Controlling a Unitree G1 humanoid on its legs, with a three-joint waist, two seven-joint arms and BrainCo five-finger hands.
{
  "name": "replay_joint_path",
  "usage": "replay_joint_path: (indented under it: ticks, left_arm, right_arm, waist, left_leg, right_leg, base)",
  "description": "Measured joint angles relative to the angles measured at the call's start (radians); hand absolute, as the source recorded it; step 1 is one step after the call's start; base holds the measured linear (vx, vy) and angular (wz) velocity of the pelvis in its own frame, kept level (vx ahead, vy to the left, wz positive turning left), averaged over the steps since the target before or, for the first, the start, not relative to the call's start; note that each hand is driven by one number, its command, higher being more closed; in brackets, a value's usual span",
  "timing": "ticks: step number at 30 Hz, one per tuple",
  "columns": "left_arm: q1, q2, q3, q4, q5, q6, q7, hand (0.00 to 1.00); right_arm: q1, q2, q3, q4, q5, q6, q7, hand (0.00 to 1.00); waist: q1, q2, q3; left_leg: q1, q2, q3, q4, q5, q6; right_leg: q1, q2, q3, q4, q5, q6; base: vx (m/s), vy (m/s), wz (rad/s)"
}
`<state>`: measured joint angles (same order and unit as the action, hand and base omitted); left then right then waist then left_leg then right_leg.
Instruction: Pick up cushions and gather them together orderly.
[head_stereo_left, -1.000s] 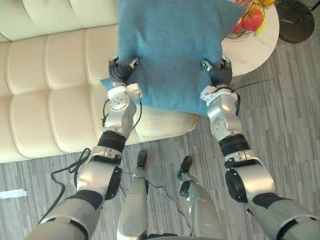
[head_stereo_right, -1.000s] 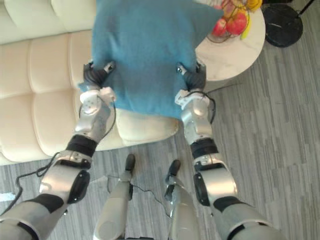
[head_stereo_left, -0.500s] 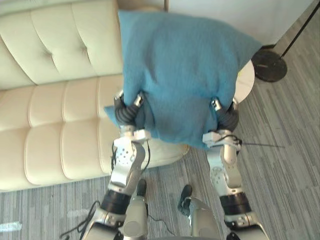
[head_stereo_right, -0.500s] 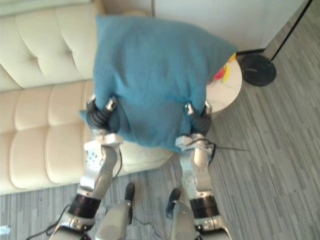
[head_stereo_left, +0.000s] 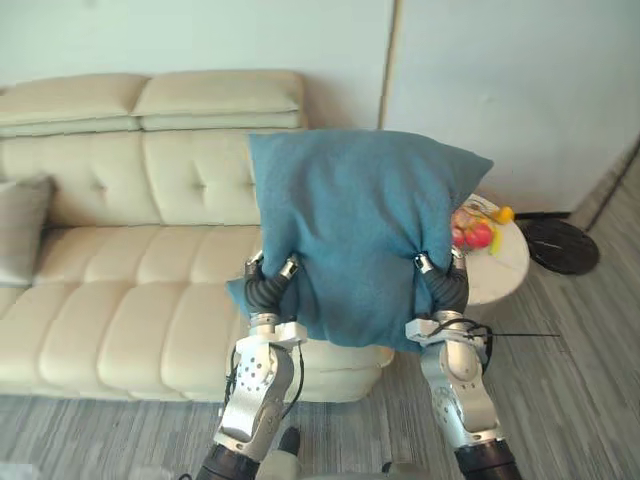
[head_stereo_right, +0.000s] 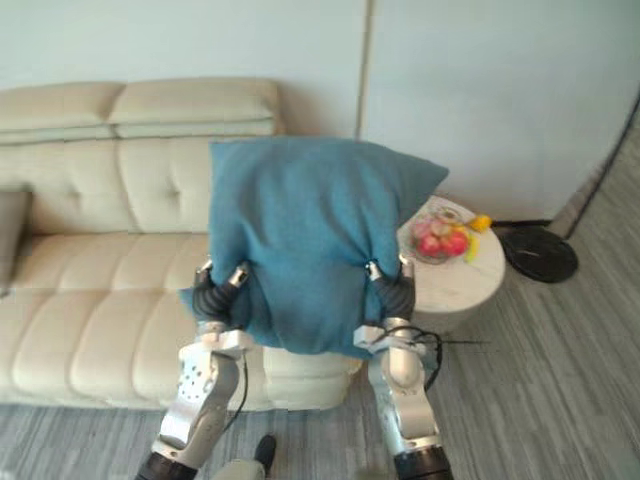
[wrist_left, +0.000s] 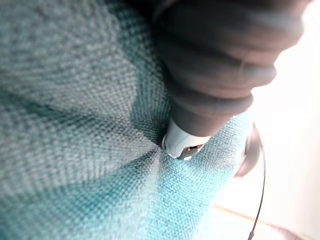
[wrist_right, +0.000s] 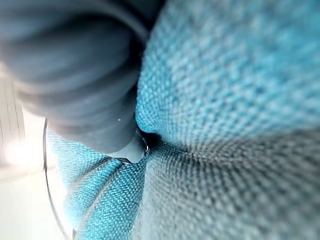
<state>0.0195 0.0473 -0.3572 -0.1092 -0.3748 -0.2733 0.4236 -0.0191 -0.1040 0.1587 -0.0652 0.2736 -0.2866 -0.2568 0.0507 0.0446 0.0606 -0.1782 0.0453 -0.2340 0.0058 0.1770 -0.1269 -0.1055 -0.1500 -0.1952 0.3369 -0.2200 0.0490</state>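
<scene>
Teal square woven cushion (head_stereo_left: 355, 230) held aloft, upright.
Left robot hand (head_stereo_left: 268, 288) and right robot hand (head_stereo_left: 441, 286) clamp its lower corners, fingers curled into cloth, over the right end of the cream tufted sofa (head_stereo_left: 120, 300); grey cushion (head_stereo_left: 20, 230) lies well leftward.
</scene>
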Motion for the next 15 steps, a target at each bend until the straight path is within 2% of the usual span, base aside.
replay_joint_path:
  ticks: [1, 2, 3, 4, 6, 8, 9, 10, 11, 13, 15]
  left_arm:
    - [0.001, 0.0, -0.002, 0.001, 0.0, 0.001, -0.001, 1.0]
    - [0.001, 0.002, -0.002, 0.001, -0.001, 0.001, -0.002, 1.0]
    - [0.005, 0.01, -0.003, 0.004, -0.004, 0.001, -0.011, 1.0]
    - [0.006, 0.023, -0.004, 0.006, -0.007, 0.001, -0.021, 1.0]
    - [0.006, 0.029, -0.006, 0.011, -0.021, 0.001, -0.037, 1.0]
    - [0.01, 0.054, -0.018, 0.018, -0.024, -0.005, -0.045, 1.0]
    - [0.0, 0.069, -0.028, 0.046, -0.036, -0.005, -0.062, 1.0]
    - [0.005, 0.064, -0.037, 0.07, -0.044, -0.004, -0.072, 1.0]
    - [0.005, 0.065, -0.038, 0.081, -0.045, -0.004, -0.076, 1.0]
    - [0.016, 0.074, -0.043, 0.127, -0.062, 0.005, -0.078, 1.0]
    - [0.02, 0.094, -0.057, 0.133, -0.063, 0.012, -0.078, 1.0]
  right_arm:
    - [-0.003, -0.007, -0.001, 0.002, 0.0, 0.001, 0.0, 1.0]
    - [-0.008, -0.009, -0.002, 0.005, 0.0, 0.004, 0.0, 1.0]
    - [-0.008, -0.007, -0.002, 0.006, 0.0, 0.011, -0.001, 1.0]
    - [-0.012, -0.008, -0.002, 0.014, 0.0, 0.012, -0.004, 1.0]
    - [-0.022, -0.014, -0.002, 0.036, 0.0, 0.011, -0.009, 1.0]
    - [-0.045, -0.015, -0.006, 0.065, -0.001, 0.014, -0.011, 1.0]
    - [-0.053, -0.005, -0.025, 0.095, -0.006, 0.012, -0.011, 1.0]
    - [-0.057, -0.009, -0.035, 0.116, -0.022, 0.018, -0.011, 1.0]
    - [-0.061, -0.006, -0.036, 0.128, -0.029, 0.019, -0.011, 1.0]
    - [-0.058, 0.005, -0.033, 0.17, -0.038, 0.034, -0.012, 1.0]
    - [-0.053, 0.005, -0.034, 0.179, -0.038, 0.045, -0.012, 1.0]
  waist:
    - [-0.001, -0.002, -0.001]
    - [0.004, -0.003, 0.0]
    - [0.007, -0.009, 0.003]
    - [0.004, -0.008, 0.003]
    - [-0.005, 0.011, -0.008]
    - [-0.014, 0.009, -0.021]
    - [-0.043, -0.026, -0.022]
    - [-0.034, -0.004, -0.018]
    - [-0.037, -0.004, -0.015]
    - [-0.038, -0.012, -0.015]
    - [-0.039, -0.012, -0.014]
  left_leg:
    - [0.002, -0.001, 0.066, -0.033, 0.013, 0.031]
    - [-0.006, 0.004, 0.169, 0.025, -0.033, 0.077]
    - [-0.017, 0.025, 0.364, 0.153, -0.139, 0.127]
    - [-0.012, 0.072, 0.532, 0.267, -0.217, 0.151]
    - [-0.025, 0.101, 0.665, 0.319, -0.224, 0.15]
    - [-0.019, 0.045, 0.66, 0.188, -0.201, 0.134]
    - [-0.015, 0.014, 0.692, 0.162, -0.242, 0.143]
    - [-0.017, 0.072, 0.658, 0.293, -0.297, 0.143]
    - [-0.016, 0.063, 0.653, 0.288, -0.306, 0.128]
    - [-0.012, 0.034, 0.647, 0.284, -0.296, 0.13]
    - [-0.047, 0.021, 0.63, 0.322, -0.317, 0.151]
  right_leg:
    - [-0.004, -0.027, -0.038, -0.014, 0.013, -0.011]
    - [-0.007, -0.037, -0.047, -0.02, 0.024, -0.009]
    - [0.0, -0.062, -0.069, -0.027, 0.041, 0.001]
    - [0.002, -0.085, -0.089, -0.024, 0.054, 0.007]
    - [0.001, -0.099, -0.123, -0.017, 0.065, 0.016]
    - [0.005, -0.113, -0.149, -0.07, 0.069, 0.039]
    - [0.022, -0.161, -0.2, -0.132, 0.11, 0.042]
    - [0.04, -0.141, -0.216, -0.145, 0.118, 0.07]
    - [0.048, -0.138, -0.212, -0.148, 0.126, 0.076]
    - [0.06, -0.14, -0.166, -0.177, 0.149, 0.062]
    - [0.057, -0.15, -0.164, -0.17, 0.157, 0.067]
  base:
    - [-0.14, 0.03, 0.95]
    - [-0.1, 0.036, 0.59]
    - [-0.13, 0.046, 0.65]
    - [-0.09, 0.012, 0.71]
    - [-0.12, 0.104, 0.81]
    - [-0.14, 0.176, 0.98]
    - [-0.12, 0.239, 0.93]
    - [-0.09, 0.191, 0.88]
    - [-0.08, 0.189, 0.46]
    - [-0.06, 0.172, 0.33]
    - [-0.06, 0.162, 0.29]
